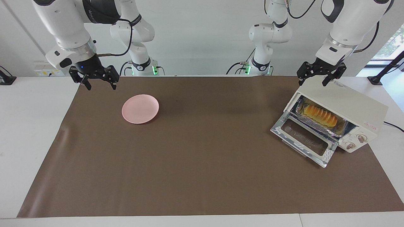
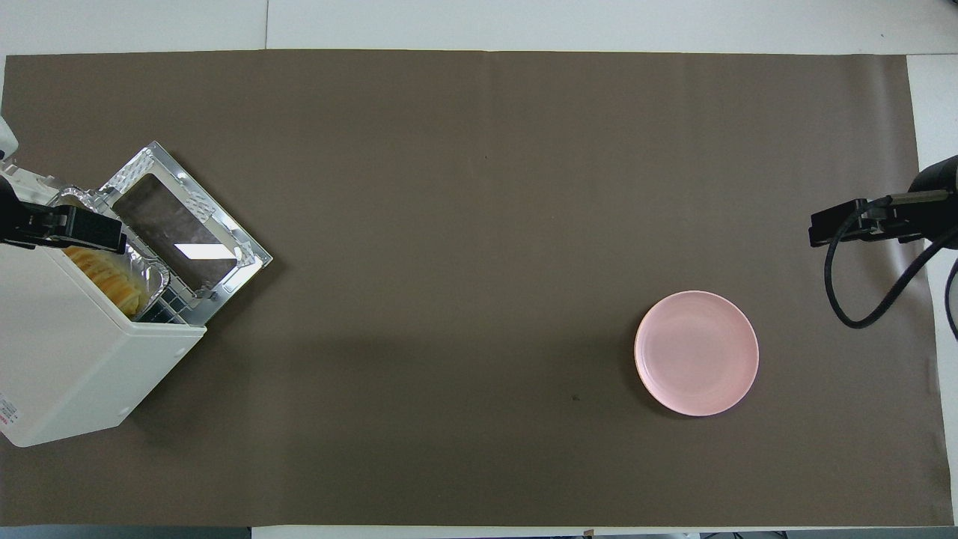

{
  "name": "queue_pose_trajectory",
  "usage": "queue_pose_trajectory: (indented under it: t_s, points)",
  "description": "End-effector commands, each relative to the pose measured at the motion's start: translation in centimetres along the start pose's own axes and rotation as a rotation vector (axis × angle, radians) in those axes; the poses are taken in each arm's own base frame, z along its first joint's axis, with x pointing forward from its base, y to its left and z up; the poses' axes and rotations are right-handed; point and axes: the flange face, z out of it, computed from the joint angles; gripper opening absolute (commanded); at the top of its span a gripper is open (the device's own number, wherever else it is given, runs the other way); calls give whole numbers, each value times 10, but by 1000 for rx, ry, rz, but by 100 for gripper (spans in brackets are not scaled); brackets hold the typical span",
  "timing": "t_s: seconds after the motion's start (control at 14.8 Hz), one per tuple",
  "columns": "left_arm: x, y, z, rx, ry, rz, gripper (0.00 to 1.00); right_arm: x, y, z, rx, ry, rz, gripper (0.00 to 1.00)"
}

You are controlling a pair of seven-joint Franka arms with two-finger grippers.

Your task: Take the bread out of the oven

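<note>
bread [image 1: 320,115] in foil tray [image 1: 334,131], open oven [image 1: 353,105]

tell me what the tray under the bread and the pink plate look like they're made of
Tray: most likely thin aluminium foil, going by its crinkled, shiny silver walls around the bread. Pink plate: probably plastic or melamine, with a smooth, even, soft-sheen surface; glazed ceramic can't be ruled out.

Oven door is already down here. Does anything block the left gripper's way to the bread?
Nothing visible does. The oven door lies open; the bread sits exposed in its foil tray. The left gripper, open and empty, hangs over the oven's top, so it must come round to the front opening.
</note>
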Motion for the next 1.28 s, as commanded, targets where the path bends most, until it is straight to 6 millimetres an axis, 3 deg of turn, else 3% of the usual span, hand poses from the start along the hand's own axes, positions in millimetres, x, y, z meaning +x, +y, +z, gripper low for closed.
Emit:
queue_pose_trajectory:
  t_s: [0.0,0.34,0.47,0.67,1.21]
  points:
    - [0,-1,-1,22,7,-13,100,-3,-1,-2,13,-2,6,100]
    - [0,-9,0,18,14,-32,100,-3,0,-2,15,-2,7,100]
    - [-1,-21,4,17,16,-137,100,-3,0,-2,13,-2,7,100]
    - [5,-21,14,30,-12,-222,100,-3,-1,-2,14,-2,6,100]
    - [98,13,122,179,-125,-638,100,-3,0,-2,15,-2,9,100]
